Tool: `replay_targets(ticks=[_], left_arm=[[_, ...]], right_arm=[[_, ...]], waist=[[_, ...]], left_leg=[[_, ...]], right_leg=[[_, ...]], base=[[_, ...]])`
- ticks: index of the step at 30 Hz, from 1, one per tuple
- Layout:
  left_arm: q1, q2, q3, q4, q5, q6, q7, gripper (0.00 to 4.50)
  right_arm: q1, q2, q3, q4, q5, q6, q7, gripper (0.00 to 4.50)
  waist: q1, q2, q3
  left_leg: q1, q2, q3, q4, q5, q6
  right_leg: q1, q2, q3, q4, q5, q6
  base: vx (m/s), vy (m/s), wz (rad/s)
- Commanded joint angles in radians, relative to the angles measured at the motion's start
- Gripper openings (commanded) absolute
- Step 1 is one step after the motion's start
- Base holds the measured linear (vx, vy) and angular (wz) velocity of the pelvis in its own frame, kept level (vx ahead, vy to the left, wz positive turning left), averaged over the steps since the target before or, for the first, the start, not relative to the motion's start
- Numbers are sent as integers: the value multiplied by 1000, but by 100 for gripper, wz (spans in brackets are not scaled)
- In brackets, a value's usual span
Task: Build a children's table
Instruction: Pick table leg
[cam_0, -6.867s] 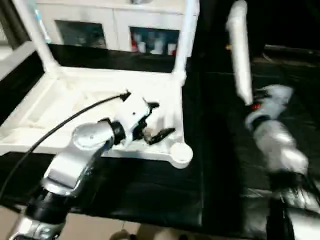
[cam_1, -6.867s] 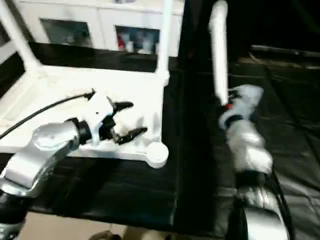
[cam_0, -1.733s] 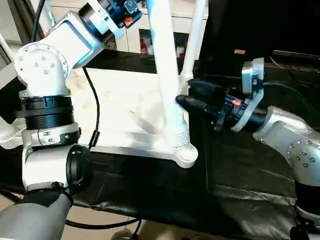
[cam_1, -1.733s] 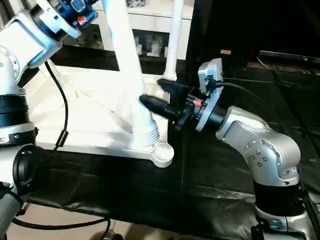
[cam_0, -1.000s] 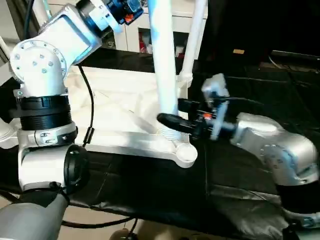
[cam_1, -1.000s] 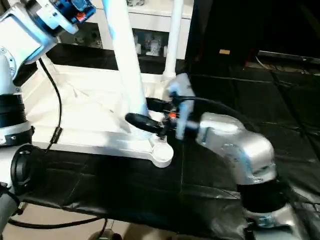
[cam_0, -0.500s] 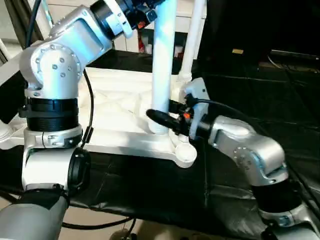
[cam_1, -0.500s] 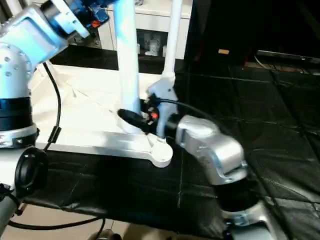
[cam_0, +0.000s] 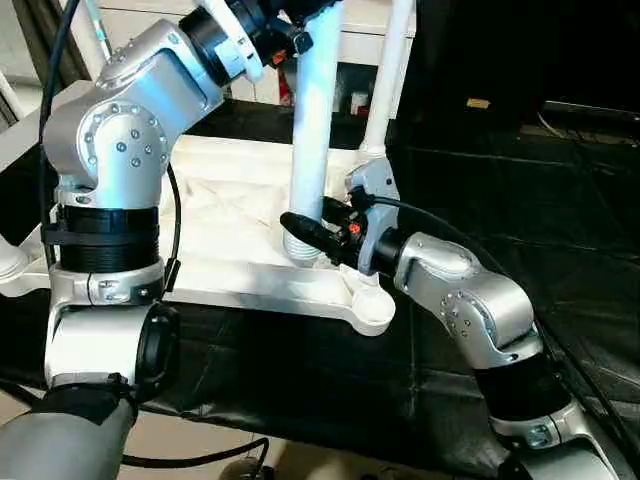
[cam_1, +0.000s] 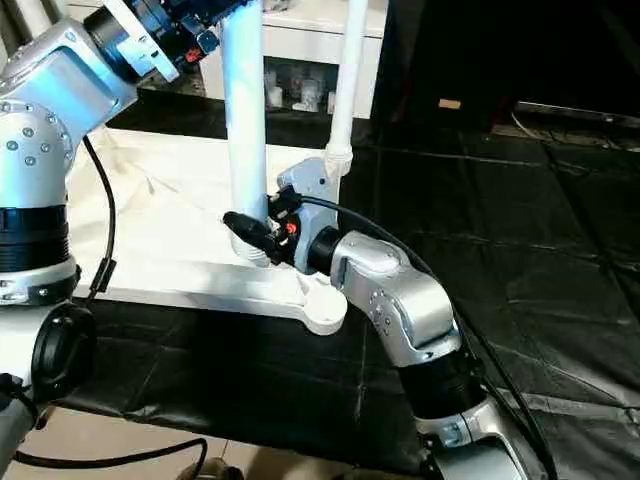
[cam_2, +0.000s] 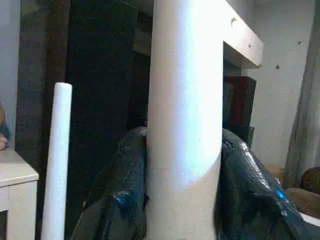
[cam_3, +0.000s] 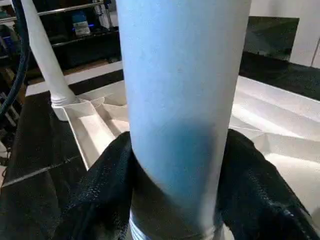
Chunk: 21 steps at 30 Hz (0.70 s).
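Leg (cam_0: 312, 120) clamped by left gripper (cam_2: 182, 200) and right gripper (cam_3: 175, 200), corner socket (cam_0: 372, 308) empty

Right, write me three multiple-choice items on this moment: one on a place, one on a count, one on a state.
1. Where does the right gripper hold the white tapered plastic leg?
A. at its top end
B. low, near the threaded end
C. at its middle

2. How many legs stand already fixed along the far edge of the white ribbed plastic tabletop?
A. none
B. two
C. four

3. How does the near right corner socket stand?
A. empty
B. filled by a leg
C. covered by a gripper

Answers:
1 B: its black fingers flank the leg just above the thread.
2 B: one rises at each far corner.
3 A: the round socket lies open, the held leg beside it; the left gripper clasps that leg high up.
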Motion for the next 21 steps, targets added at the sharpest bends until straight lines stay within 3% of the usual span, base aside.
replay_targets(ticks=[1,8,12,18,21], left_arm=[[17,6,17,-5,-13,3,-24,232],[9,-55,110,84,-41,-7,116,281],[38,-43,107,78,-87,90,101,287],[137,-22,99,59,-261,274,-119,287],[207,0,44,-9,-319,341,-240,287]], right_arm=[[-5,-21,-69,18,-3,-25,3,203],[1,-68,-74,-16,26,-26,79,196],[3,-80,-75,-29,43,-29,117,196],[22,-127,-79,-71,115,-19,274,196],[33,-165,-84,-98,164,-1,370,196]], waist=[[-4,-1,-82],[-3,-6,-85],[-2,-5,-86],[2,-4,-85],[0,-3,-84]], left_leg=[[7,42,-12,-72,-77,-50],[1,37,-11,-67,-57,-30],[4,40,-11,-66,-44,-11],[7,41,-9,-67,-62,0],[8,45,-10,-68,-73,5]], right_leg=[[63,-79,44,-71,-73,-191],[72,-77,44,-69,-44,-204],[67,-77,42,-66,-28,-219],[65,-77,43,-68,-57,-234],[63,-79,42,-69,-72,-240]], base=[[0,0,0],[0,0,0],[0,0,0],[0,0,0],[0,0,0]])
